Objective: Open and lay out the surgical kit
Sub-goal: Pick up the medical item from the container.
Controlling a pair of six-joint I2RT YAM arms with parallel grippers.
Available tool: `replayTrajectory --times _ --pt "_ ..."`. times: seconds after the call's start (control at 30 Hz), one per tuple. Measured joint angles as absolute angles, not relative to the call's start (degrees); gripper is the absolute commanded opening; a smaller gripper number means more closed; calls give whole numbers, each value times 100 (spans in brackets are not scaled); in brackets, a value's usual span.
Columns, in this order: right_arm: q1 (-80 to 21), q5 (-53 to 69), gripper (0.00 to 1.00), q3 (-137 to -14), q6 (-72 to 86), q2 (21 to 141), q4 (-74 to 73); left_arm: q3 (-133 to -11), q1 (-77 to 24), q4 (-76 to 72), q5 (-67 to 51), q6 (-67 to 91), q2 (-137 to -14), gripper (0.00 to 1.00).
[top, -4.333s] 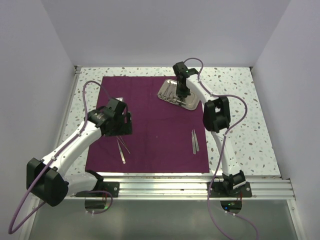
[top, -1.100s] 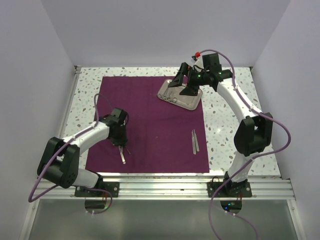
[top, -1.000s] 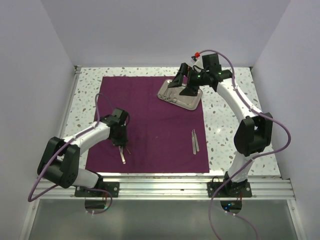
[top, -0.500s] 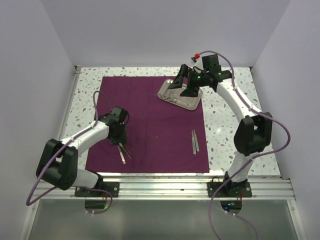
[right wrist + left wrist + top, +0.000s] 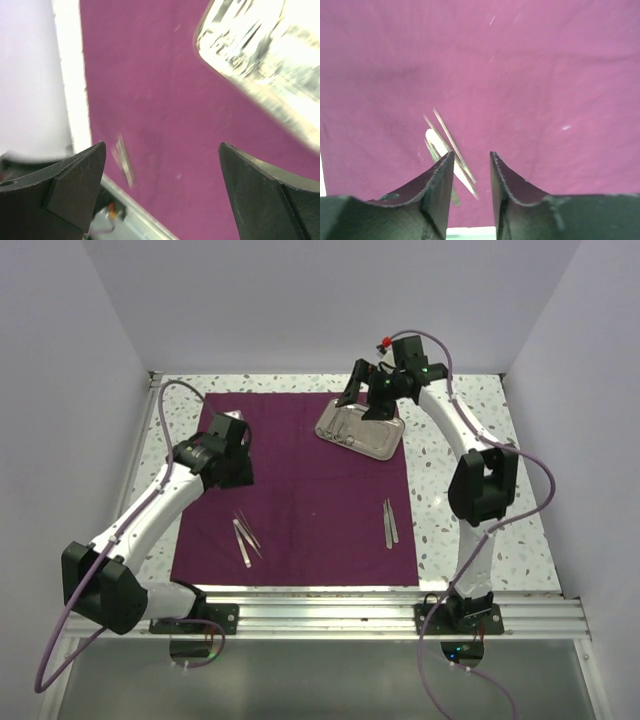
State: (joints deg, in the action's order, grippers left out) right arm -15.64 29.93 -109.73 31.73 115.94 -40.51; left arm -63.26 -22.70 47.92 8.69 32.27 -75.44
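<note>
The maroon cloth (image 5: 310,490) of the surgical kit lies spread flat on the speckled counter (image 5: 270,383), and the shiny steel tray (image 5: 375,440) sits on its far right corner, close to the cloth's right edge. A few slim instruments (image 5: 347,427) lie in the tray, too small to tell one from another. Two sets of tweezers are out on the cloth. One pair (image 5: 245,538) lies toward the near left, its pieces crossing at a slight angle, and the other (image 5: 390,522) lies near the right edge, well apart from the first. The left tool (image 5: 232,472) hangs above the left part of the cloth, on the far side of the near-left tweezers. Its fingers (image 5: 437,185) stand only a narrow gap apart with nothing between them (the wrist camera shows the tweezers on the cloth beyond the tips). The right tool (image 5: 363,405) hovers over the far edge of the tray with its fingers (image 5: 75,185) spread wide, and it grips nothing.
</note>
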Motion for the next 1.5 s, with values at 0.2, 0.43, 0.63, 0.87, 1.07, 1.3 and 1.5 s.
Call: replayTrajectory --times 0.2,0.43,0.63,0.87,1.07,1.3,1.5 --pt "-1590 2080 98 -13093 3015 13146 -4709 -6904 -2268 4899 952 3177 -7299 42" --pt "-1743 882 88 -14116 2941 14136 -5048 -6901 -2268 5089 993 3079 -7229 42" --pt "-2206 -1 72 -14247 2731 14481 -5216 -6783 -2268 5196 991 3013 -7116 41" --pt "-2694 -419 56 -14269 2724 14912 -5231 -6759 -2268 5251 989 2797 -7078 41" --pt "-2635 -725 54 -14411 2849 15106 -5301 -6665 -2250 5312 993 2580 -6886 42" --pt "-2585 -1070 35 -14580 2969 15233 -5404 -6504 -2239 5371 991 2429 -6753 42" --pt "-2587 -1260 0 -14588 3050 15264 -5483 -6469 -2272 5402 1011 2381 -6748 42"
